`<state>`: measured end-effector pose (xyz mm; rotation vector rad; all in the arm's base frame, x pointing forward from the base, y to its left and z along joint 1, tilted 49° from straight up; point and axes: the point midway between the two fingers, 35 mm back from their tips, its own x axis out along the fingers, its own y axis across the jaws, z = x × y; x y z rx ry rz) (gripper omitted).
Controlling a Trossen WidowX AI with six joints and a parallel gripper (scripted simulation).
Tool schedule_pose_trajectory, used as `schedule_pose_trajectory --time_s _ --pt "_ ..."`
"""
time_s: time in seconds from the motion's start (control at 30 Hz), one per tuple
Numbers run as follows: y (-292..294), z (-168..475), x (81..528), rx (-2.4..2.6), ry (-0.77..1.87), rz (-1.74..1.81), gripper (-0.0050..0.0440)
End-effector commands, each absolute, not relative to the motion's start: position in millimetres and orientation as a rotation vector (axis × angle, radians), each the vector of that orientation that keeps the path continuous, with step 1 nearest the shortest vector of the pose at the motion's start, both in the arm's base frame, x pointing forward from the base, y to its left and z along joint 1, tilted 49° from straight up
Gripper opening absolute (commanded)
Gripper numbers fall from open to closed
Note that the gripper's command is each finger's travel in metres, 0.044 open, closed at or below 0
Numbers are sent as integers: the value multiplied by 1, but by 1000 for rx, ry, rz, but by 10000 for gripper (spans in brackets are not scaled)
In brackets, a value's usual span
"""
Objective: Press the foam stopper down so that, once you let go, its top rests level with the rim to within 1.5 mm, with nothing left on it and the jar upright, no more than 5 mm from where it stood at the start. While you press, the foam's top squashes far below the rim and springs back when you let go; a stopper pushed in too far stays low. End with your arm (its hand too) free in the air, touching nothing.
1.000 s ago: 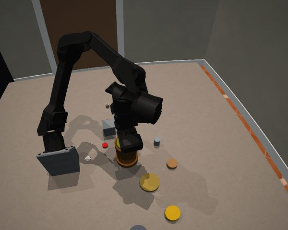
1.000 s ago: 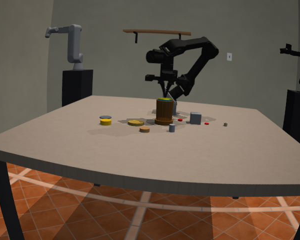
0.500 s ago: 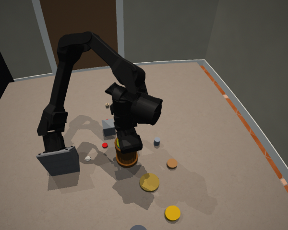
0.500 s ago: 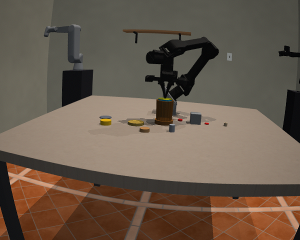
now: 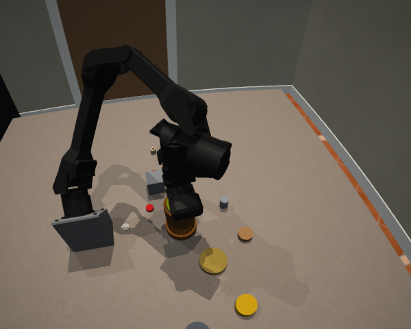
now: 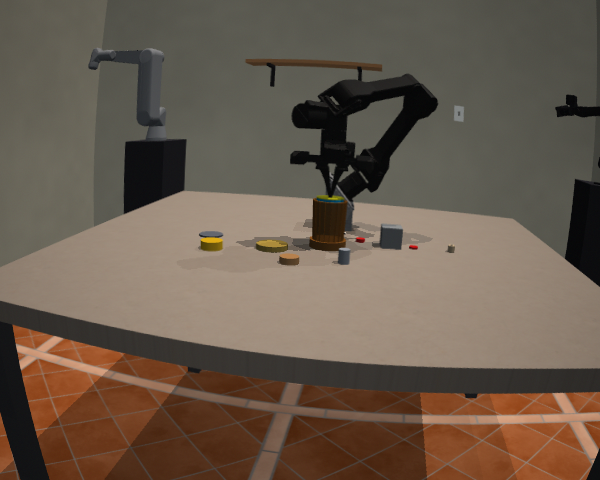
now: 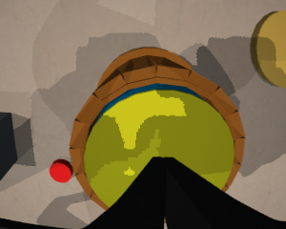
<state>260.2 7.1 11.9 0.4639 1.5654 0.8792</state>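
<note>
A brown ribbed jar [image 6: 328,223] stands upright near the middle of the table; it also shows in the top view [image 5: 180,223] and in the wrist view [image 7: 157,130]. A yellow-green foam stopper [image 7: 158,140] [image 6: 329,198] fills its mouth, with a thin blue ring around it, and its top shows a little above the rim. My gripper [image 6: 333,194] is shut and empty, pointing straight down with its tips on the stopper's top. In the wrist view the shut fingers [image 7: 164,164] reach the stopper's middle. In the top view the gripper [image 5: 182,207] hides most of the stopper.
Near the jar lie a grey cube [image 6: 391,236], a small grey cylinder [image 6: 343,255], a tan disc [image 6: 289,258], an olive-yellow disc [image 6: 271,245], a yellow disc [image 6: 211,243] with a grey disc behind it, two red buttons [image 6: 360,239] and a small beige piece [image 6: 450,248].
</note>
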Motion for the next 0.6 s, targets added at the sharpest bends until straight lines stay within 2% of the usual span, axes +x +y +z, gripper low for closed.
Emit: schedule_pose_trajectory --time_s 0.0,0.57 --pt "8 11 259 470 1566 879 0" --pt "9 11 258 470 1566 879 0"
